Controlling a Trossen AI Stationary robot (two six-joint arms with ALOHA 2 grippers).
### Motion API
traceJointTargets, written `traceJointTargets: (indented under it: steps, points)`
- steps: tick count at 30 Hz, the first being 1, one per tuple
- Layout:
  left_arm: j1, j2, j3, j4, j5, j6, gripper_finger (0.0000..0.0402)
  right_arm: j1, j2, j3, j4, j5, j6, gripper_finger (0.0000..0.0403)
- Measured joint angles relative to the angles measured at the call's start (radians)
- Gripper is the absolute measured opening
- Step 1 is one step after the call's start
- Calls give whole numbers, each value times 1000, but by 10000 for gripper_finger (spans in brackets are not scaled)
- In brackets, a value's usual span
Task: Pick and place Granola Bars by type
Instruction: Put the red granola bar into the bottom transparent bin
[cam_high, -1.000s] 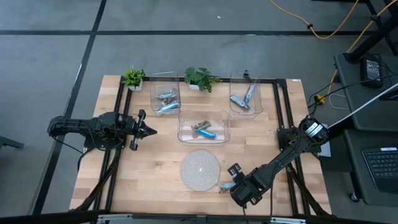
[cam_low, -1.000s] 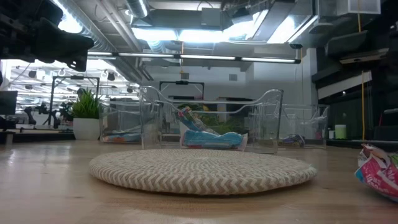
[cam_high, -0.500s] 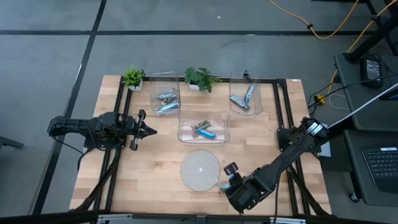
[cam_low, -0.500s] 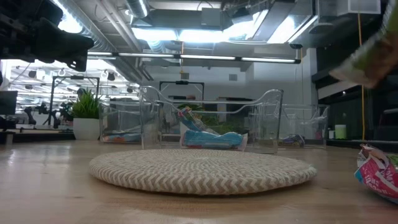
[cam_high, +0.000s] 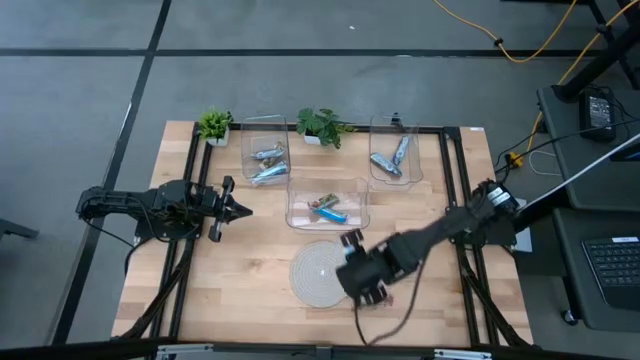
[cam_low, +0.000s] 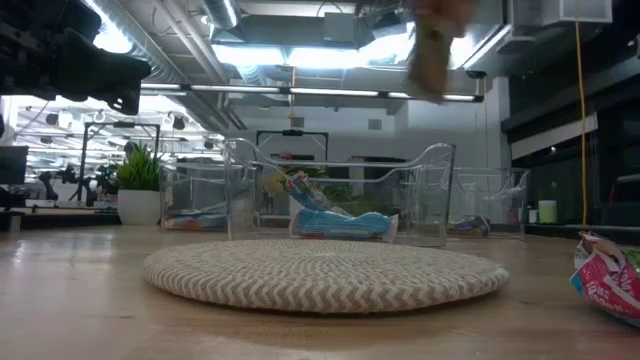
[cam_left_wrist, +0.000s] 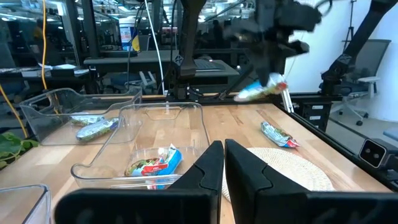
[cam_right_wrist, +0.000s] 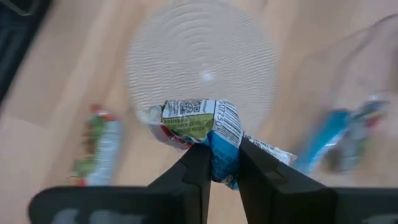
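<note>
My right gripper (cam_high: 352, 272) hovers over the round woven mat (cam_high: 318, 272), shut on a granola bar (cam_right_wrist: 193, 121) with a green, red and blue wrapper. The same bar shows in the left wrist view (cam_left_wrist: 264, 90) and blurred high in the low view (cam_low: 432, 50). A second red-green bar (cam_left_wrist: 278, 134) lies flat on the table by the mat's right edge (cam_right_wrist: 99, 146) (cam_low: 605, 280). Other bars lie in three clear bins. My left gripper (cam_high: 243, 210) waits shut at the table's left side (cam_left_wrist: 224, 168). My right gripper pinches the bar between its two fingers at a blue stretch of wrapper (cam_right_wrist: 224, 146) near its middle. The fingers (cam_right_wrist: 198, 165) point down from above. The bar is lifted clear above the mat, tilted, with its crumpled ends sticking out on both sides.
Three clear bins stand behind the mat: far left (cam_high: 265, 155), middle (cam_high: 327, 205), far right (cam_high: 397, 155), each holding bars. Two small potted plants (cam_high: 214, 125) (cam_high: 322, 127) stand at the far edge. Bare wood lies left of the mat.
My right gripper, shut on the bar, has swung from the table's near right area toward the left and a little toward the far edge, ending over the mat. The held bar crossed the low view from right to middle. The bar on the table stayed put.
</note>
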Motion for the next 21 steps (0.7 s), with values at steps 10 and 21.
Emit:
traceJointTargets:
  steps: [10,21]
  points:
    - [0,0,0,0,0,0,12,-192,-4,135,-1,-54,-187,69]
    - [0,0,0,0,0,0,12,-371,-4,134,-54,-149,-240,69]
